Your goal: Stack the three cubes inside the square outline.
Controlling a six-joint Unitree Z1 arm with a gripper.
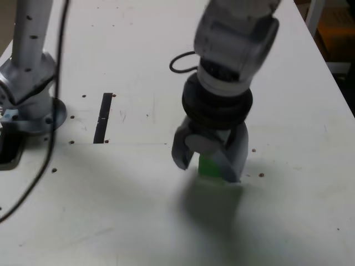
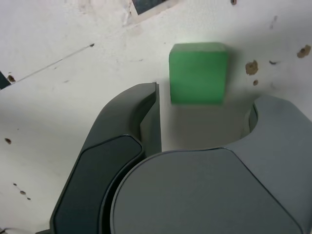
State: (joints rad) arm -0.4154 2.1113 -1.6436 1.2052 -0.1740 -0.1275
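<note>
A plain green cube (image 2: 198,73) sits flat and upright on the white worktop (image 1: 138,210), just ahead of the spread fingers (image 2: 146,117), touching neither; no other cube shows.

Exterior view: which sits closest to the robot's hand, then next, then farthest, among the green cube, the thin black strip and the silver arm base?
1. green cube, between the open fingers of the hand.
2. black strip, toward the view's left.
3. silver arm base, at the far left edge.

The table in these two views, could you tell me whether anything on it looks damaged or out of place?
Nothing stands out. The green cube sits flat on the table between the open end effector's jaws; the table merely has small dark specks and scuffs.
</note>
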